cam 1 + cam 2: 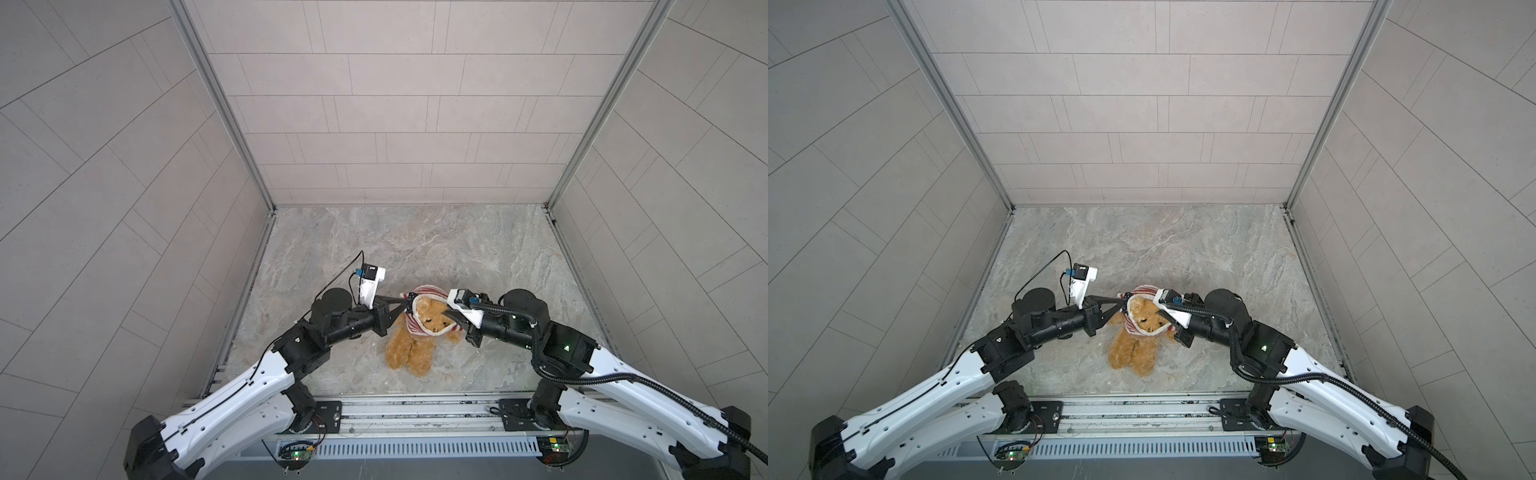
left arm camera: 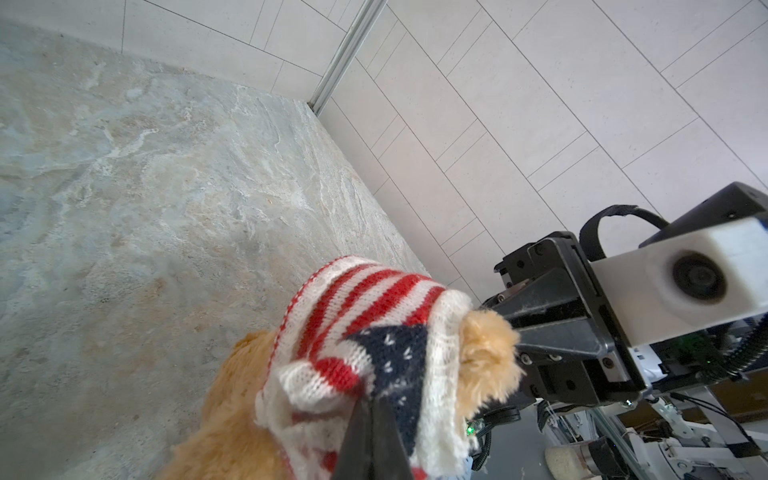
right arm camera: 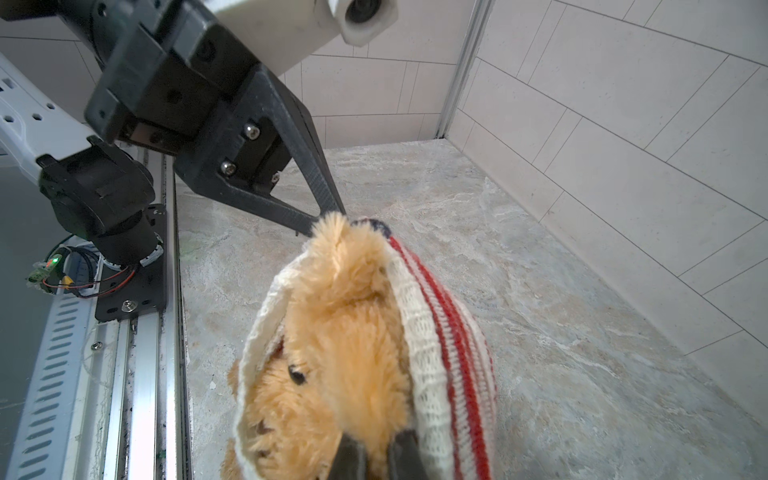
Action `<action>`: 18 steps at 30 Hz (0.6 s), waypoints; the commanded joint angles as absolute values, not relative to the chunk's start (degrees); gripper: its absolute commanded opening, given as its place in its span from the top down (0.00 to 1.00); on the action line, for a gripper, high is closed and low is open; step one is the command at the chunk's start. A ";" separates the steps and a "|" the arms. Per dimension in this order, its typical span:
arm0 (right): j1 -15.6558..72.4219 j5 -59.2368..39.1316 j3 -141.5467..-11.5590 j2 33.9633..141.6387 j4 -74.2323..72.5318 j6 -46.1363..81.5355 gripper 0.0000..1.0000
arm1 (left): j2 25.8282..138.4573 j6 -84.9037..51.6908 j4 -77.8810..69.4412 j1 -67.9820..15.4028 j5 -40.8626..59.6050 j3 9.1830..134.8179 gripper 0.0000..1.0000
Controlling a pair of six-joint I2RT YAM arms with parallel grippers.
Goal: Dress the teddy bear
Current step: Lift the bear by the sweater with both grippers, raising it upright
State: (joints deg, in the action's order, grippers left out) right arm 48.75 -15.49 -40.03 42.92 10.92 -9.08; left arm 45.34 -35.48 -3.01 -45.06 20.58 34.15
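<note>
The golden-brown teddy bear [image 1: 411,353] [image 1: 1133,351] lies on the marble floor, legs toward the front rail. A red-and-white striped knitted sweater [image 1: 428,293] [image 2: 365,299] with a navy starred patch sits over its head like a hood, and the face shows in the opening [image 3: 345,332]. My left gripper [image 1: 409,307] [image 2: 371,409] is shut on the sweater's fabric at the left of the head. My right gripper [image 1: 446,311] [image 3: 376,444] reaches into the opening from the right, pinching fur of the bear's head just inside the white hem [image 3: 419,374].
Grey marble floor [image 1: 415,249] stretches behind the bear to the tiled back wall. Tiled side walls with metal corner posts [image 1: 232,124] close in left and right. An aluminium rail [image 1: 415,409] carrying both arm bases runs along the front edge.
</note>
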 commanded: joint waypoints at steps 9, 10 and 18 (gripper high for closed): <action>48.95 -19.65 -38.76 37.62 4.76 -11.50 1.00 | 45.06 -36.41 -2.24 -38.30 19.72 30.43 1.00; 48.96 -20.02 -38.75 37.53 4.66 -11.56 1.00 | 45.38 -36.48 -2.46 -37.90 19.82 29.83 1.00; 48.96 -14.30 -39.31 37.90 3.76 -8.57 1.00 | 48.38 -33.85 -0.18 -37.79 19.72 29.35 1.00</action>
State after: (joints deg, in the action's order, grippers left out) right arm 48.75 -16.95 -37.71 39.29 9.34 -9.82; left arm 47.77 -35.68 -3.14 -38.96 22.28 30.41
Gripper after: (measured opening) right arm 0.092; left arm 0.055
